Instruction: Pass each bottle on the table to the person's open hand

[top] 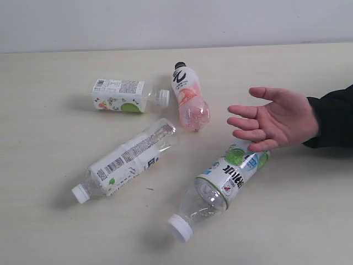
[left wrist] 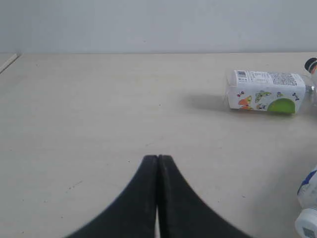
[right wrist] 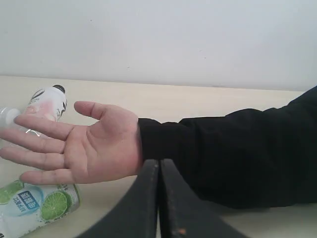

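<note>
Several bottles lie on the table (top: 49, 143). The pink bottle (top: 189, 98) with a black cap lies at the back centre. A squarish white-capped bottle (top: 126, 95) lies left of it. A long clear bottle (top: 124, 159) lies diagonally at centre left. A lime-labelled bottle (top: 220, 185) lies at front centre, its far end under the person's open hand (top: 273, 118). Neither gripper shows in the exterior view. My left gripper (left wrist: 158, 158) is shut and empty over bare table, well short of the squarish bottle (left wrist: 265, 91). My right gripper (right wrist: 159, 161) is shut and empty, beside the hand (right wrist: 84, 144).
The person's black sleeve (top: 333, 116) reaches in from the right edge. A pale wall (top: 165, 22) runs behind the table. The lime-labelled bottle (right wrist: 34, 206) and the pink bottle (right wrist: 47, 104) show past the hand in the right wrist view.
</note>
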`<move>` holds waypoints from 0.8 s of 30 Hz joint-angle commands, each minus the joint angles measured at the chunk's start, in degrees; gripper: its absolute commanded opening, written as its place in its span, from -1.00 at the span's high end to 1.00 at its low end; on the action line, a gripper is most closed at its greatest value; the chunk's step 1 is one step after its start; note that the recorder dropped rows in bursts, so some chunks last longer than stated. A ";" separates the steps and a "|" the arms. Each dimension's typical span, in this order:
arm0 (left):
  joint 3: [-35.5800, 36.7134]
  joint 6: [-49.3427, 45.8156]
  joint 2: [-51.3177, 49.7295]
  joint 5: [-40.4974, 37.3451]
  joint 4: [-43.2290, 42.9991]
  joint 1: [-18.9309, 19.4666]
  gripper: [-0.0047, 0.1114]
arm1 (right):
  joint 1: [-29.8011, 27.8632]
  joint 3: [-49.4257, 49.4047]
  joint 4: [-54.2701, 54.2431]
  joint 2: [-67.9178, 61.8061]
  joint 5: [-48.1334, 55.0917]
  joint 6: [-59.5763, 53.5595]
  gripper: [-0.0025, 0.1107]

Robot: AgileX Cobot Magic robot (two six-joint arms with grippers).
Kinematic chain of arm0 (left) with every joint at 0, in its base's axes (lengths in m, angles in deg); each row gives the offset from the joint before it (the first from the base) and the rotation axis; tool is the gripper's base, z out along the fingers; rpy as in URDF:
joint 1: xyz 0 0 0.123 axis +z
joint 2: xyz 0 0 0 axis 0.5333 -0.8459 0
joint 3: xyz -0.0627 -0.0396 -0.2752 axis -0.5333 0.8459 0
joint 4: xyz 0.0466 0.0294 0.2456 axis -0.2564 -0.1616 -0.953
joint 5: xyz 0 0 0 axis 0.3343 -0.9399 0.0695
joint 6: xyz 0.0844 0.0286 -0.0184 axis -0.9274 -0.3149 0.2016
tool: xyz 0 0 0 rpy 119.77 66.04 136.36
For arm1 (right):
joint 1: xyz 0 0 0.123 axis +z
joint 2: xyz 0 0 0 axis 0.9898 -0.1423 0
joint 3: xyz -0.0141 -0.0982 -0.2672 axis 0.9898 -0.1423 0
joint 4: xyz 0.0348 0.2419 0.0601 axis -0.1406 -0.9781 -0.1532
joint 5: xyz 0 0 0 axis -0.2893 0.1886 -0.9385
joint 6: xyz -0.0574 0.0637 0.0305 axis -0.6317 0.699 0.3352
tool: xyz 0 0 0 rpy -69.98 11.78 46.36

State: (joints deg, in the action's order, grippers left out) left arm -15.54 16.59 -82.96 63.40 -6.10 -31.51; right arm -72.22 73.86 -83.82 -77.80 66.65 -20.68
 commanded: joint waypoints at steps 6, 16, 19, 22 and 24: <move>0.20 -0.24 0.26 0.54 0.56 -0.39 0.92 | -0.27 -0.26 0.08 0.38 -0.35 -0.07 0.96; 0.20 -4.47 0.26 2.81 0.08 -0.38 0.92 | -0.27 -0.26 0.08 0.38 -0.35 -0.07 0.96; 0.20 -2.85 0.26 10.10 9.66 -0.38 0.92 | -0.27 -0.26 0.08 0.38 -0.35 -0.07 0.96; 0.20 -2.33 0.26 16.26 19.44 -0.38 0.92 | -0.27 -0.26 0.08 0.38 -0.35 -0.07 0.96; 0.20 0.19 0.26 19.59 26.84 -0.38 0.92 | -0.27 -0.26 0.08 0.38 -0.35 -0.07 0.96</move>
State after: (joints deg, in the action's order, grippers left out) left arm -15.31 14.20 -82.96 76.83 10.85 -31.51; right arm -72.22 73.86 -83.82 -77.80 66.65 -20.68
